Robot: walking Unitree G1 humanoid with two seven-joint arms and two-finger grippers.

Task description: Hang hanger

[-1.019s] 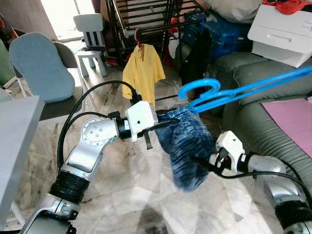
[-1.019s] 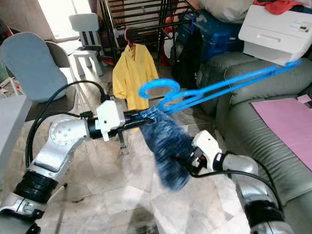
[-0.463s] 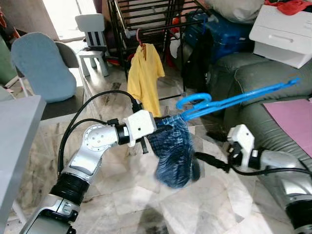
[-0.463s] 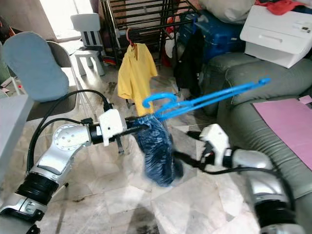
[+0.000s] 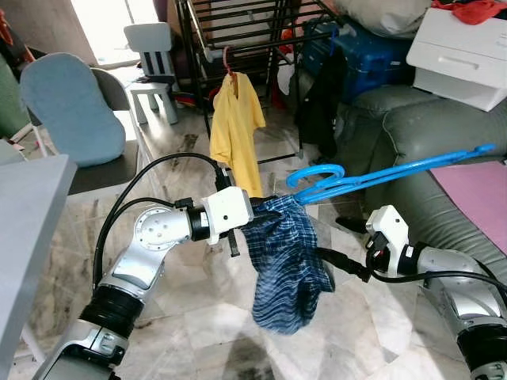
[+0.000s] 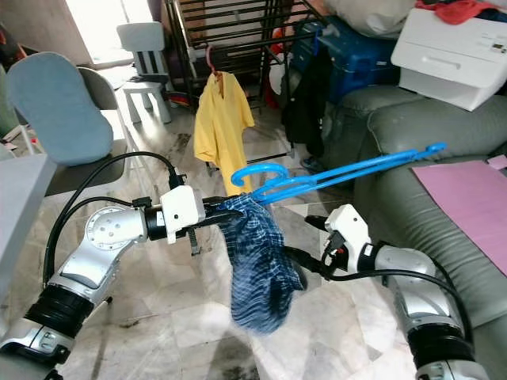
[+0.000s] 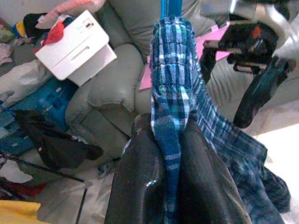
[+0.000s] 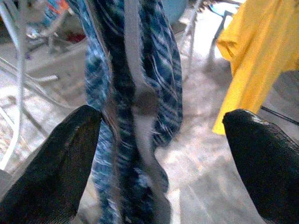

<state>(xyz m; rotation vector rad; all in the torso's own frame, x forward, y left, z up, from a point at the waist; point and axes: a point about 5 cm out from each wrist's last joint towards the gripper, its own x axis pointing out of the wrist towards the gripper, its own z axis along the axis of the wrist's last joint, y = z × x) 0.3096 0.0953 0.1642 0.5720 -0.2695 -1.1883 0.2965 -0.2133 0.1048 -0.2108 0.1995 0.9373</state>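
A grey padded chair (image 5: 59,107) is seen at the far left. The left gripper (image 5: 265,212) is held above the marble floor (image 5: 198,332), its fingers (image 7: 140,186) pinched on the blue plaid garment (image 5: 287,265) where it drapes over the blue hanger (image 5: 380,170), which slants up toward the green sofa (image 5: 428,134). A yellow shirt (image 5: 235,131) hangs on the black drying rack (image 5: 238,32) behind. The right gripper (image 5: 337,261) is placed just beside the hanging cloth, its fingers (image 8: 51,168) spread wide apart.
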